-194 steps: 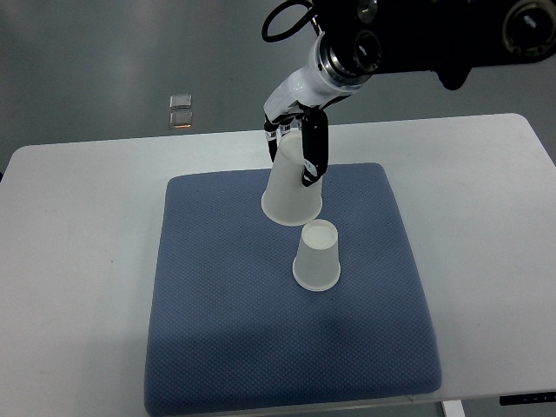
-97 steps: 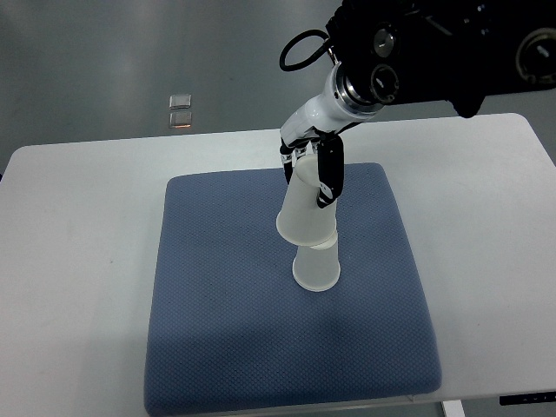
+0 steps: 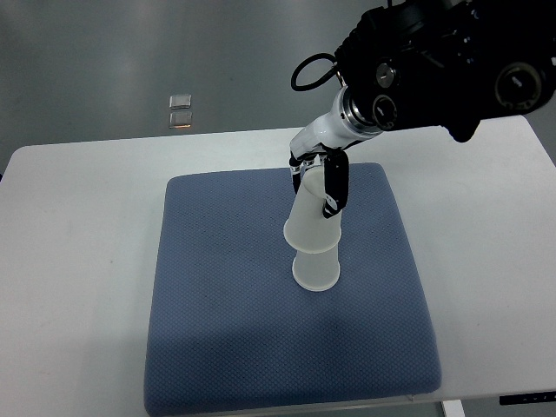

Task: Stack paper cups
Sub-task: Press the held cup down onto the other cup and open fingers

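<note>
The right hand (image 3: 320,178) comes in from the top right and grips the upper cup (image 3: 311,224) upside down, its fingers (image 3: 335,184) closed around the cup's sides. That cup sits over the top of the lower cup (image 3: 316,270), which stands inverted near the middle of the blue mat (image 3: 217,304) on the white table (image 3: 78,261).
</note>
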Controlling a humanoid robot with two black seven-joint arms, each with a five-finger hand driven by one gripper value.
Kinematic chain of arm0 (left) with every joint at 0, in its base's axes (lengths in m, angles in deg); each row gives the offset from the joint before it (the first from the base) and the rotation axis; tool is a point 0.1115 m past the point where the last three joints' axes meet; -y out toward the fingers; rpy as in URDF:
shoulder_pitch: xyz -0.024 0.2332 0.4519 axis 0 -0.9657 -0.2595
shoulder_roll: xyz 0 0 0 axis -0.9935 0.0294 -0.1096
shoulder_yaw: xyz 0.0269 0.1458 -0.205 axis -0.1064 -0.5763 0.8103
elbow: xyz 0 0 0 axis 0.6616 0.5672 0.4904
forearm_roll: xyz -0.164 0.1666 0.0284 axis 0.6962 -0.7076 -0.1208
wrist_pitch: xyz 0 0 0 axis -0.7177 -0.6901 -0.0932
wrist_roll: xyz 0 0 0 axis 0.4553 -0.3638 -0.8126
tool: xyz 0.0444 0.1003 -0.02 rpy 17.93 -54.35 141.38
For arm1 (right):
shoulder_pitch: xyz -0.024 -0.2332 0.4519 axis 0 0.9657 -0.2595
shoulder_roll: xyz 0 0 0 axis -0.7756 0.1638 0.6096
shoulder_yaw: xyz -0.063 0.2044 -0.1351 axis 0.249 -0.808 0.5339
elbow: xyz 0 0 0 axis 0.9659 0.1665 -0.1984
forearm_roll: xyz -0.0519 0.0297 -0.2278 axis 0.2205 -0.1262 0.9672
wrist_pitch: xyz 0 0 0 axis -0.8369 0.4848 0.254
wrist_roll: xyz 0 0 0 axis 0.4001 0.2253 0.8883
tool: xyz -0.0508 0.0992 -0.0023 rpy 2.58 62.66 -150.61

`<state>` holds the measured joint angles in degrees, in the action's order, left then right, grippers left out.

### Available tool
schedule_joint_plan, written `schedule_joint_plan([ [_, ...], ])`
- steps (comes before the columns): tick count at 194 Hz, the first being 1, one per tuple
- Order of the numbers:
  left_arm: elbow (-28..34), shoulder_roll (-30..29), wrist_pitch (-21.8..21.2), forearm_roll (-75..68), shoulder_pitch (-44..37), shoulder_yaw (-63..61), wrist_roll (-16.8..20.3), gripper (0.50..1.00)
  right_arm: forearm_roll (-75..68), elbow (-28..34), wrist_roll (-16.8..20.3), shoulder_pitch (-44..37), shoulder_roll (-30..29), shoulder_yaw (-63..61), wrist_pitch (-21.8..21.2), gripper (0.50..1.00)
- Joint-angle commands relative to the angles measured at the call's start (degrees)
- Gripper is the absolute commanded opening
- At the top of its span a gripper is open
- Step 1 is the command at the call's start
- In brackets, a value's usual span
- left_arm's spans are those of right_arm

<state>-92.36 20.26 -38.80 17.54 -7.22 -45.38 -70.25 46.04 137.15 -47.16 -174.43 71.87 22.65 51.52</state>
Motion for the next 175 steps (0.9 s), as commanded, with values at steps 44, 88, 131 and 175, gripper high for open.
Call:
schedule_joint_plan([
  [44, 0.1, 0.0, 0.0, 0.0, 0.0, 0.1, 0.0, 1.0, 0.1, 0.0, 0.0, 2.5, 0.0, 0.8, 1.9, 0.725],
  [88, 0.1, 0.0, 0.0, 0.0, -0.1, 0.1, 0.0, 1.0, 0.1, 0.0, 0.0, 3.9, -0.1, 0.8, 3.2, 0.754],
  [131, 0.2, 0.0, 0.0, 0.0, -0.1, 0.1, 0.0, 1.0, 0.1, 0.0, -0.1, 5.2, -0.1, 0.9, 3.4, 0.797],
  [175, 0.4, 0.0, 0.0, 0.0, -0.2, 0.1, 0.0, 1.0, 0.0, -0.1, -0.3, 7.1, -0.1, 0.7, 5.3, 0.813],
])
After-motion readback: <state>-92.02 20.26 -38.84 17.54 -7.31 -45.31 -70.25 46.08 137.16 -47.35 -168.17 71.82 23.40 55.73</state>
